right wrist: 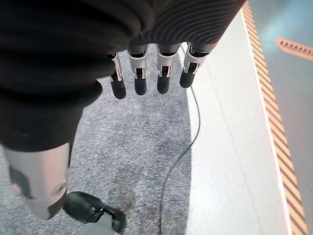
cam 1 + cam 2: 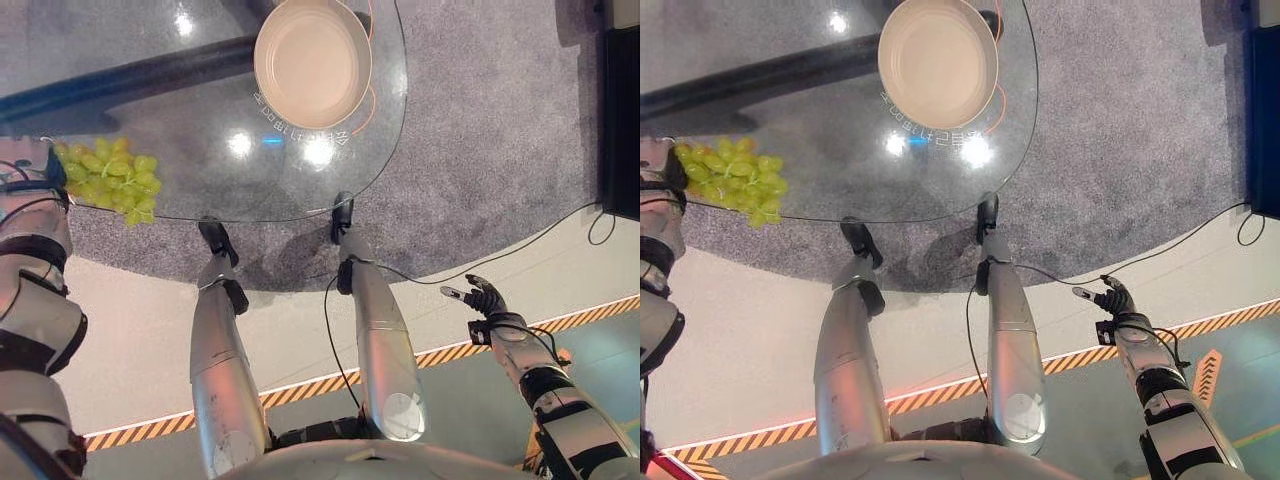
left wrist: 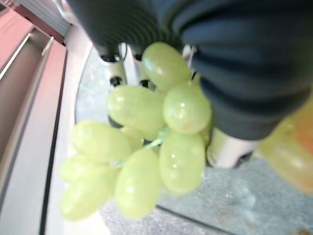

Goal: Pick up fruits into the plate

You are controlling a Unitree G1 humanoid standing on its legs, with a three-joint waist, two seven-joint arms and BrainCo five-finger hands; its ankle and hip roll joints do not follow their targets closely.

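Plate (image 2: 312,60) at far side of the glass table (image 2: 210,110) has no fruit in it, so nothing delivered. Grapes (image 2: 108,172) sit at the near-left table edge, well apart from it. Left hand (image 3: 234,83) is on the bunch; fingers closed on the grapes. Right hand (image 1: 146,73) is held up over the floor, fingers straight, idle. Lift and carry remain, I'd judge.
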